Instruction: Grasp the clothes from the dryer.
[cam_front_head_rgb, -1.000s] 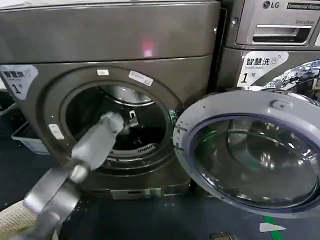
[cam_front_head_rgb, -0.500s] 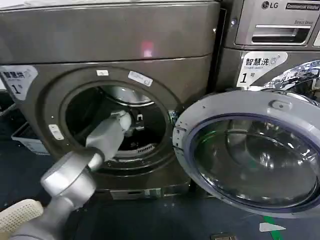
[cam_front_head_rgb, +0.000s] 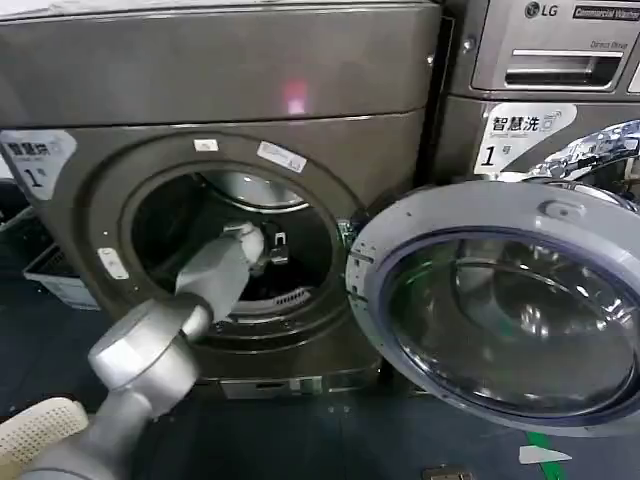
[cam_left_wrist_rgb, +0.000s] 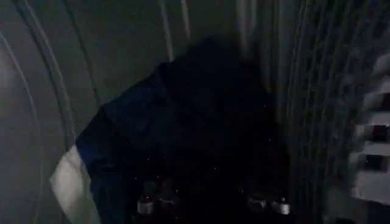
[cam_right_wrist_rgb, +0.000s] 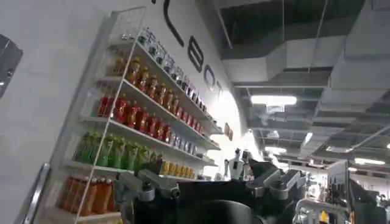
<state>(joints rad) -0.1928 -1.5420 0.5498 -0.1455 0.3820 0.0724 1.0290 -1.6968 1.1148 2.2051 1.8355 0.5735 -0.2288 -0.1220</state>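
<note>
Left wrist view has the left tool (cam_left_wrist_rgb: 210, 204) spread just short of the clothes (cam_left_wrist_rgb: 183, 128) inside the dryer (cam_front_head_rgb: 220, 90); reaching step, next advance and pinch the fabric

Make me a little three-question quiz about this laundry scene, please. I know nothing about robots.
1. True or false: the dryer's glass door is swung open.
2. Which gripper is reaching into the dryer drum? A) left B) right
3. Fill in: in the left wrist view, the clothes are mostly dark blue, with a smaller ____ piece at one edge.

Key:
1. True. The door hangs open beside the porthole.
2. A. The left gripper is inside the drum, fingers open, close to the clothes; the right gripper is elsewhere, facing a shelf of bottles.
3. white
</note>
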